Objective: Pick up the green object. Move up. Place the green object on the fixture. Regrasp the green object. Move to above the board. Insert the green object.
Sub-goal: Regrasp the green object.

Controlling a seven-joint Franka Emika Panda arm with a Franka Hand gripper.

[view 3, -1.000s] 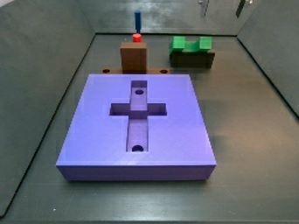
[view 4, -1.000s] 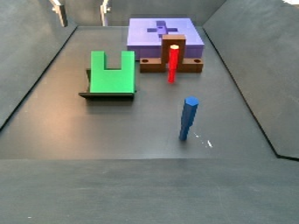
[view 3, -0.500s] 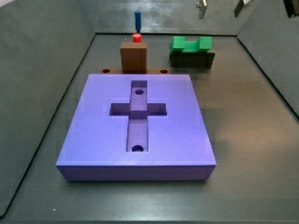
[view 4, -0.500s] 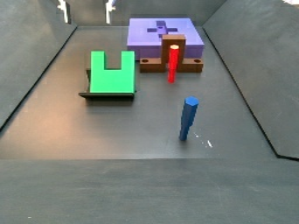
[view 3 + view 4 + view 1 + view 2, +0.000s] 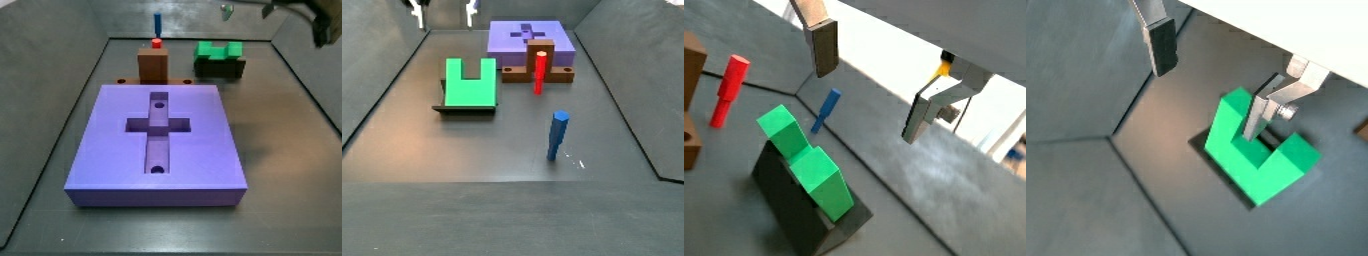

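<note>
The green object [image 5: 218, 50] [image 5: 470, 83], a bright U-shaped block, rests on top of the dark fixture [image 5: 221, 69] [image 5: 464, 108] at the back of the floor. Both wrist views show it from above [image 5: 804, 160] [image 5: 1253, 150] on the fixture [image 5: 798, 212]. My gripper [image 5: 249, 7] [image 5: 444, 13] hangs high over that spot. It is open [image 5: 871, 82] [image 5: 1212, 80], with nothing between its fingers [image 5: 823, 48] [image 5: 1161, 45]. The purple board [image 5: 201, 150] [image 5: 509, 38] with its cross-shaped recess lies apart from the fixture.
A brown block [image 5: 154, 66] [image 5: 544, 50] with a red peg [image 5: 540, 72] [image 5: 731, 88] stands beside the fixture. A blue rod [image 5: 557, 135] [image 5: 156, 24] [image 5: 823, 108] stands upright on the floor. Grey walls enclose the floor.
The gripper has drifted slightly sideways near the top of both side views, and more of the dark wrist shows. The green object has not moved.
</note>
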